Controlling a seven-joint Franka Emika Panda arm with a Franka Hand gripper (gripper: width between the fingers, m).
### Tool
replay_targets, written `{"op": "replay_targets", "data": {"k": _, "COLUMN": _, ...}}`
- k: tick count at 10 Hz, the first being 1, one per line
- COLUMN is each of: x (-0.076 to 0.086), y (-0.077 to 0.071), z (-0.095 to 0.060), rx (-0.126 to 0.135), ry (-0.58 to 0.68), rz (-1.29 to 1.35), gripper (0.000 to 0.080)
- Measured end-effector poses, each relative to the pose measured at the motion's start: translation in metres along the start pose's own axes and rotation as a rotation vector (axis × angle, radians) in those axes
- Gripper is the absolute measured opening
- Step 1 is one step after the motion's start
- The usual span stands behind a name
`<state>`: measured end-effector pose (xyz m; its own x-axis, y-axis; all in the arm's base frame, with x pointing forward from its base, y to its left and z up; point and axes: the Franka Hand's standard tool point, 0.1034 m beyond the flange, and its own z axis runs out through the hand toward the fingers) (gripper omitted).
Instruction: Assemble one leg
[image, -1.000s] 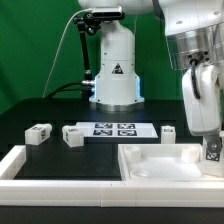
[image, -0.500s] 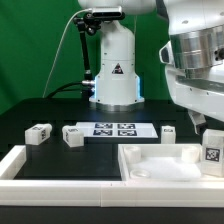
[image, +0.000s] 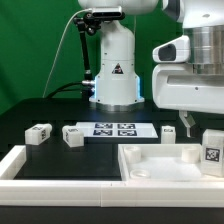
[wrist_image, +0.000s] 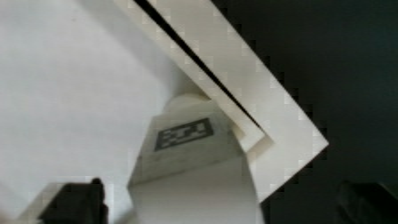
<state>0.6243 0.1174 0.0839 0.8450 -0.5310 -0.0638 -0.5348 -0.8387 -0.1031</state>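
Note:
One leg (image: 212, 152), a white blocky peg with a square tag, stands upright at the right corner of the large white recessed panel (image: 155, 168). My gripper (image: 196, 124) hangs directly above it, open and holding nothing. In the wrist view the same leg (wrist_image: 185, 150) rises from the panel (wrist_image: 71, 90) between my dark fingers (wrist_image: 75, 204), with a gap on each side. Three more legs lie on the black table: two at the left (image: 39, 133) (image: 72, 135) and one near the panel (image: 169, 131).
The marker board (image: 113, 129) lies flat in the table's middle. The robot base (image: 114, 70) stands behind it. A white raised rim (image: 18, 163) runs along the table's front left. A green wall is behind.
My gripper was above the upright leg a second ago. It has opened wider and turned. The leg stays standing on the panel's corner.

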Motion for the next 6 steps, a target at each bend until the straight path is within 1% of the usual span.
{"op": "replay_targets", "data": {"k": 1, "x": 0.0014, "y": 0.0028, "z": 0.0012, "rx": -0.001, "ry": 0.001, "rz": -0.118, "gripper": 0.0649}}
{"op": "replay_targets", "data": {"k": 3, "x": 0.0007, "y": 0.0021, "z": 0.0013, "rx": 0.000, "ry": 0.000, "rz": -0.137, "gripper": 0.0649}}
{"op": "replay_targets", "data": {"k": 5, "x": 0.0007, "y": 0.0021, "z": 0.0013, "rx": 0.000, "ry": 0.000, "rz": -0.137, "gripper": 0.0381}}
{"op": "replay_targets", "data": {"k": 6, "x": 0.0007, "y": 0.0019, "z": 0.0012, "rx": 0.001, "ry": -0.001, "rz": -0.117, "gripper": 0.0381}}
